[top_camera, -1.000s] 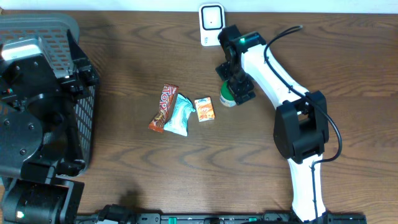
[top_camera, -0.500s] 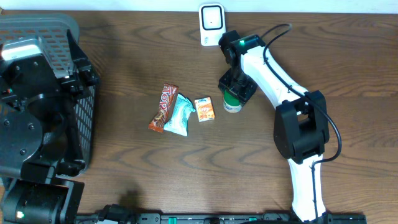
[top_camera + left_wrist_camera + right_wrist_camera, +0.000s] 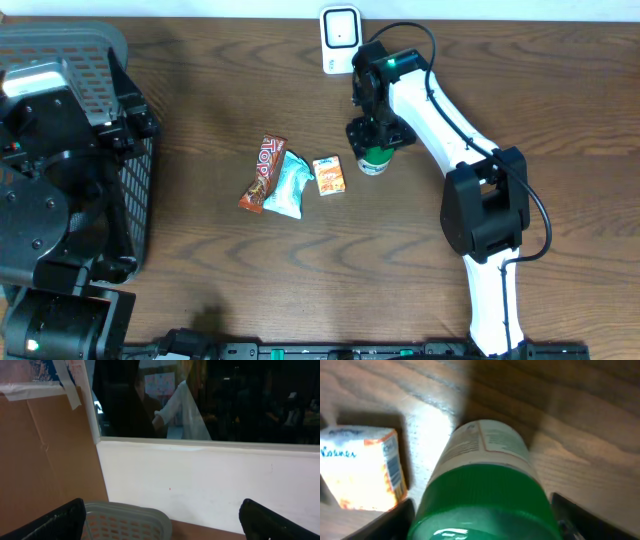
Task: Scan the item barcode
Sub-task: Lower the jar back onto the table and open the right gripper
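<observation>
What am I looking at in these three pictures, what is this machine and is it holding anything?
Two robot arms at a wooden table. One picture looks down from above; the other two come from cameras on each wrist. On the table are a chocolate bar, a pale blue packet, a small orange box and a green-capped bottle, with a white scanner at the back and a basket on the left. The right gripper straddles the bottle; whether it grips is unclear. The left gripper is open and empty, above the basket.
</observation>
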Motion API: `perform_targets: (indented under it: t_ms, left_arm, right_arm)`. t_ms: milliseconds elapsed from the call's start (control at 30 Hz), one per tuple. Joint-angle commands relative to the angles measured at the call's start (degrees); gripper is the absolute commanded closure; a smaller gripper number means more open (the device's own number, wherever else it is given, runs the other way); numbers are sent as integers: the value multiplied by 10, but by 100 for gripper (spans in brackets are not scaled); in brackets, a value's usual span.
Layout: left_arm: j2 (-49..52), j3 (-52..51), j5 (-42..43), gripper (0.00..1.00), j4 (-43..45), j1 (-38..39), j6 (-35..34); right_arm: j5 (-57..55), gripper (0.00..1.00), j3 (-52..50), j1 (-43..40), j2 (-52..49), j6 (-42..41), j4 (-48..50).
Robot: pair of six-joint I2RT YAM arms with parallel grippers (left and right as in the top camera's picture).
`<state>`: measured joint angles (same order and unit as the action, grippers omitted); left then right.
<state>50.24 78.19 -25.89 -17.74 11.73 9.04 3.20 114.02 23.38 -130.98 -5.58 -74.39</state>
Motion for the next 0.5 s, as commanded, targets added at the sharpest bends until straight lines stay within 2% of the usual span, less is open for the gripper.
perform_targets:
  t_ms: [0,133,267,300,467]
  left_arm:
    - [-1,-3,-7,2,2,-2,4]
    - [-1,-3,-7,2,2,-2,4]
    - [-1,-3,-7,2,2,-2,4]
    - [-1,-3,-7,2,2,-2,4]
    - [-1,-3,-7,2,2,-2,4]
  right_arm:
    - [1,1,20,5,17,65,-5]
    - [0,1,45,10,26,45,-29]
    - [-9,1,94,16,30,-96,-74]
    - [-14,1,115,16,30,-182,-95]
    - [5,1,134,6,30,-484,-149]
